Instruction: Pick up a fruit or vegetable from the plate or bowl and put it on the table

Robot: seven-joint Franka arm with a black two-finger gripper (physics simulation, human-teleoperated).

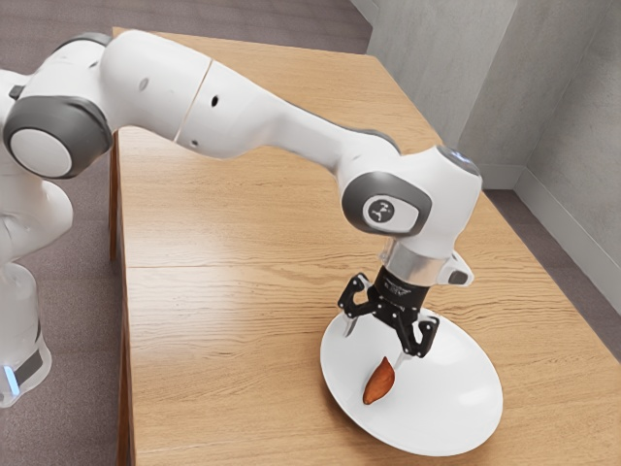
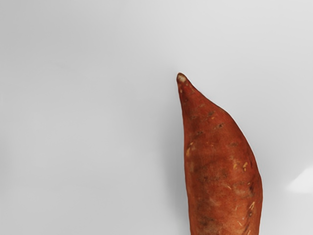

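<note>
At the exterior view's left, dark carpeted floor shows behind and below the white, grey-trimmed arm, whose base stands beside the wooden worktop. The arm reaches across the worktop toward the exterior view's right, bending down at its wrist. Under that wrist hangs the black end effector, its two fingers spread wide apart with nothing gripped between them. One finger is above the part of the plate nearest the exterior view's left, and the other is farther in over it, near the pointed end of the sweet potato; whether that fingertip touches anything, I cannot tell. The sweet potato lies on the white, round, glossy plate, off its middle toward the exterior view's left, with its narrow end toward the end effector. In the wrist view its skin is orange-red, with small dark pits and yellowish nicks, and it tapers to a pale, blunt tip; one side is nearly straight, the other bulges, and a bright reflection shows on the plate beyond the bulging side. Past the worktop, toward the exterior view's right, rise plain grey walls.
</note>
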